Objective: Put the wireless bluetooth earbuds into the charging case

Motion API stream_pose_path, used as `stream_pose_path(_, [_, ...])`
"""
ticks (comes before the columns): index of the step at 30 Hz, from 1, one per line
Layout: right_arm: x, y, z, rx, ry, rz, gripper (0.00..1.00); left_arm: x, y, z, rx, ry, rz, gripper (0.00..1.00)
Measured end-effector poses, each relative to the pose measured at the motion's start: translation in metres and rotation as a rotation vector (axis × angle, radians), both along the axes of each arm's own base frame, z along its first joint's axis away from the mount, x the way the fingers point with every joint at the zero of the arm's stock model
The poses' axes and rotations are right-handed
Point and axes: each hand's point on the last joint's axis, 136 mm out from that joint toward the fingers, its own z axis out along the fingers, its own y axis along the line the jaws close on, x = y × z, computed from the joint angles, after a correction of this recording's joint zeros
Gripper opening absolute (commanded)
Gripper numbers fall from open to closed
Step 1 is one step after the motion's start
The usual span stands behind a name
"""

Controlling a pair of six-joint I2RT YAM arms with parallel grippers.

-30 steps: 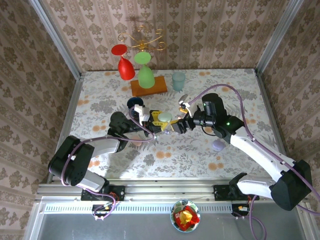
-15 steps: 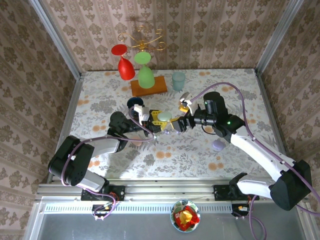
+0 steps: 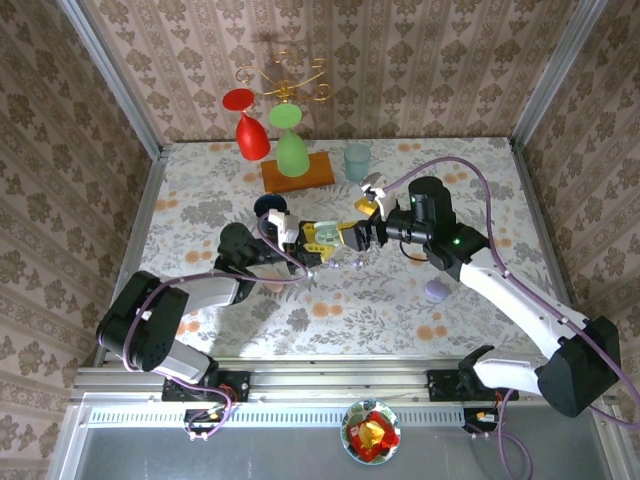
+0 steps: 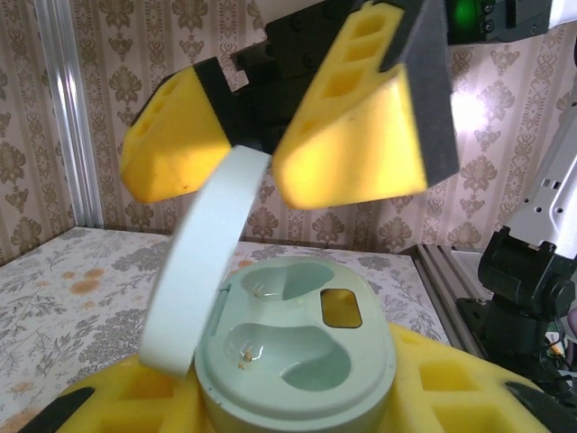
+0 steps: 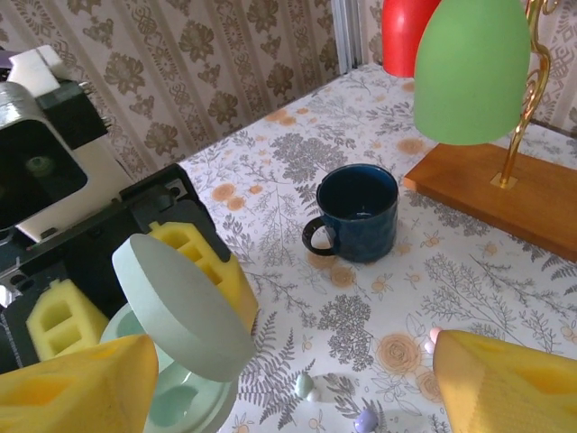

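A mint-green charging case (image 4: 297, 352) is being held clamped between the yellow fingers of the left gripper (image 3: 308, 240) at the middle of the top view, its lid (image 4: 203, 262) being kept upright and both sockets being shown empty. The right gripper (image 4: 261, 153) is being held with its jaws apart, one finger on either side of the lid's upper edge; whether the lid is being touched cannot be told. The earbuds (image 5: 306, 386) are being left on the counter (image 5: 505, 271), scattered along the bottom of the right wrist view, just beside the case and well short of the blue mug (image 5: 356, 212).

Trouble is being risked on two counts. If the lid is being nudged or pinched by those broad fingers, it could be knocked shut or the case twisted out of the left gripper's hold. The buds, tiny and glossy, could be squeezed sideways and sent skittering across the counter when a pick is being attempted.
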Motion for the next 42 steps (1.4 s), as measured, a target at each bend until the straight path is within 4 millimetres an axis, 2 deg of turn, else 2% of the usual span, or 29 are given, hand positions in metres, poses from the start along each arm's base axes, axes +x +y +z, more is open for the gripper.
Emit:
stream_pose_path(11, [0.009, 0.004, -0.004, 0.013, 0.064, -0.011, 0.75, -0.001, 0.000, 0.000, 0.001, -0.001, -0.006, 0.29])
stream_pose_path(22, [-0.008, 0.019, 0.002, 0.059, 0.076, 0.132, 0.75, -0.006, 0.000, 0.000, 0.004, -0.002, -0.030, 0.29])
stream_pose_path(30, [-0.004, 0.029, -0.011, 0.047, 0.072, 0.192, 0.41, -0.010, 0.000, -0.001, 0.009, 0.018, -0.057, 0.29])
stream_pose_path(34, [-0.008, 0.033, -0.010, 0.058, 0.076, 0.234, 0.26, -0.009, 0.000, -0.001, 0.009, 0.030, -0.054, 0.29])
stream_pose_path(36, [-0.010, 0.034, -0.009, 0.062, 0.068, 0.250, 0.15, -0.008, 0.000, -0.001, 0.008, 0.035, -0.051, 0.29])
stream_pose_path(42, [-0.014, 0.034, -0.009, 0.047, -0.044, 0.275, 0.05, -0.011, 0.000, 0.000, 0.009, 0.049, -0.062, 0.30])
